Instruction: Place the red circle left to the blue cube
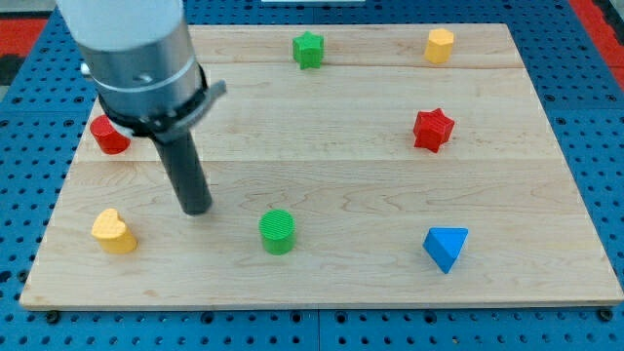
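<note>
The red circle (108,136) lies at the board's left edge, partly hidden behind the arm's grey body. No blue cube shows; the only blue block is a blue triangle (446,246) at the lower right. My tip (198,208) rests on the board below and to the right of the red circle, apart from it, between the yellow heart (114,232) and the green circle (277,231).
A green star (308,49) and a yellow hexagon (440,45) sit near the view's top. A red star (433,130) sits at the right middle. The wooden board (331,283) lies on a blue perforated table.
</note>
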